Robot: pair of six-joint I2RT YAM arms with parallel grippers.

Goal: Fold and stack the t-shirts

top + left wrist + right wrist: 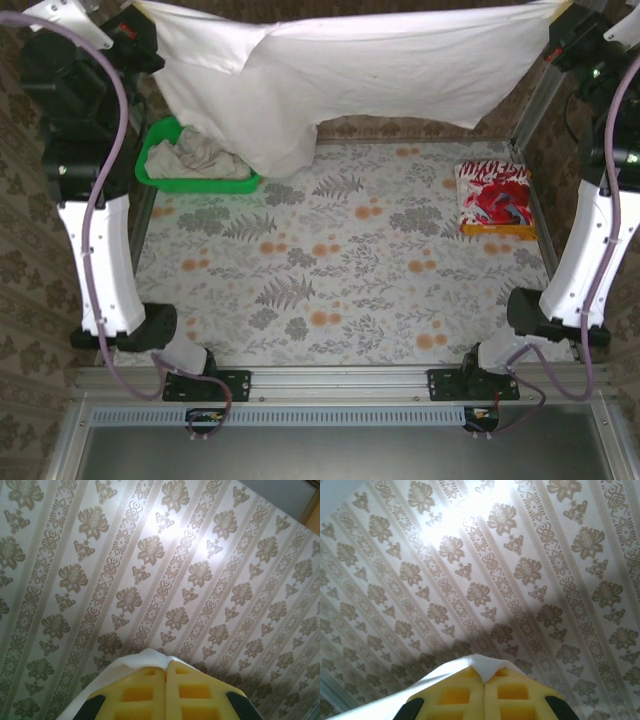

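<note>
A soft white t-shirt [400, 70] hangs stretched across the top of the overhead frame like a banner. Its upper edge is pulled taut between the two arms, and its left part sags in loose folds toward the table [330, 270]. Both pairs of jaws are closed on this shirt. In the left wrist view, the blocky yellow fingers [135, 695], moulded with square waffle recesses, meet with a small peak of white cotton [147, 656] pinched at their tips. In the right wrist view, matching yellow fingers [515, 695] clamp a similar pointed fold of cloth [487, 664], which trails off to the lower left. Behind both sets of fingers lies beige wallpaper [150, 555] with damask flowers in stripes.

At the upper left of the table, a green plastic mesh basket [160, 175] holds a crumpled off-white t-shirt [205, 155]. At the right, well apart from it, lies a folded red-and-white t-shirt [493, 195], a neat rectangle with an orange edge showing along its lower side. The table carries a matte print of grey ferns and orange dots.
</note>
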